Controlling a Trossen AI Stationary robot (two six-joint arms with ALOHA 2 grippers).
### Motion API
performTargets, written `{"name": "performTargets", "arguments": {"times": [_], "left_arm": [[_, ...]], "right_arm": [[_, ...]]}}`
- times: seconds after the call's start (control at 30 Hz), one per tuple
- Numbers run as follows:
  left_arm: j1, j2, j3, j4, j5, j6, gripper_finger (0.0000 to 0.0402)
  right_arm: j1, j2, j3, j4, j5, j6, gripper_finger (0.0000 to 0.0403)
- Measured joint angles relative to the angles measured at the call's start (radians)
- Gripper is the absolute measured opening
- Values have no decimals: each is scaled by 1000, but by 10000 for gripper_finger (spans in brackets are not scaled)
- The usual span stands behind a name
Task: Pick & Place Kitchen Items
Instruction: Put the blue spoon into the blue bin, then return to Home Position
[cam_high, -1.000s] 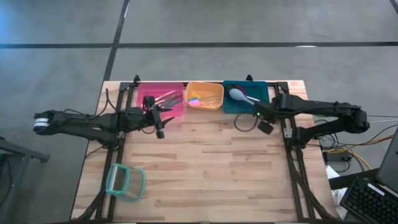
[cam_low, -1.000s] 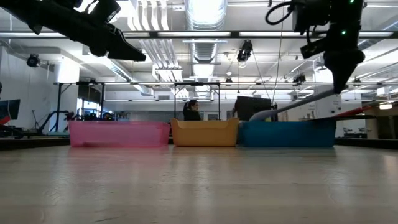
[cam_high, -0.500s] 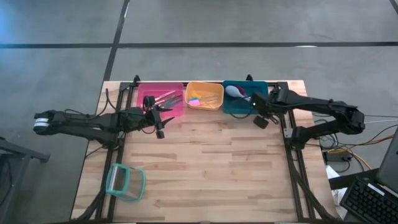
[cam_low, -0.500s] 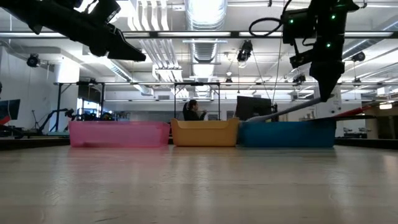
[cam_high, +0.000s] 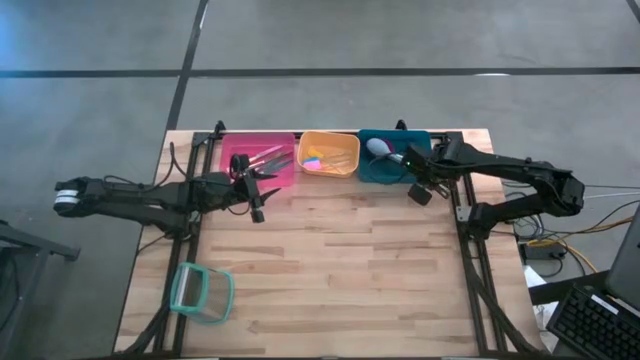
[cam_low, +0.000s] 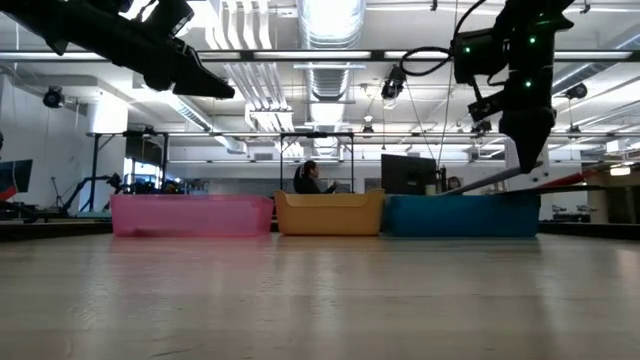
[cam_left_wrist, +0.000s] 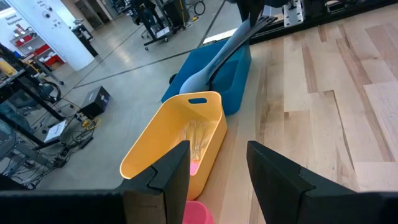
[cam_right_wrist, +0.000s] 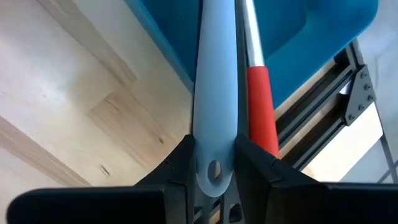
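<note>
My right gripper (cam_high: 413, 172) is shut on a long pale grey spoon (cam_high: 385, 153) at the near edge of the teal bin (cam_high: 397, 137). The spoon also shows in the right wrist view (cam_right_wrist: 216, 74). A red-handled utensil (cam_right_wrist: 260, 106) lies beside the spoon and sticks out over the bin's rim. My left gripper (cam_high: 257, 207) is open and empty, held in the air just in front of the pink bin (cam_high: 232, 160). That bin holds slim metal utensils (cam_high: 265, 158). The orange bin (cam_high: 342, 165) holds tiny coloured pieces (cam_high: 314, 158). My right gripper pinches the spoon's handle near its free end, by the hanging hole (cam_right_wrist: 214, 152), between its two fingers (cam_right_wrist: 181, 167). The fingers point down from above (cam_low: 525, 150). The spoon slants down from the hold (cam_low: 490, 180), its head low inside the teal bin.
The three bins stand in a row along the table's far edge. A teal-rimmed clear container (cam_high: 200, 292) lies at the near left. Bare wood (cam_high: 340, 270) spreads across the middle and near side. A person (cam_low: 308, 178) is in the room beyond.
My right gripper has gone a little toward the table's far edge and the teal bin, still shut on the spoon. The spoon's head has sunk from above the bin's rim down into the bin. My left arm has kept still.
</note>
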Motion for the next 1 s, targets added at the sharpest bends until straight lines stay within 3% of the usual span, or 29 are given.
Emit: {"name": "performTargets", "arguments": {"times": [0.33,0.67,0.8,1.0], "left_arm": [[0,0,0,0,0,0,163],[0,0,0,0,0,0,163],[0,0,0,0,0,0,163],[0,0,0,0,0,0,163]], "right_arm": [[-22,14,-64,33,12,-22,71],[-21,7,-27,4,11,25,227],[-21,-2,3,-34,11,53,252],[-12,-15,81,-128,8,131,253]]}}
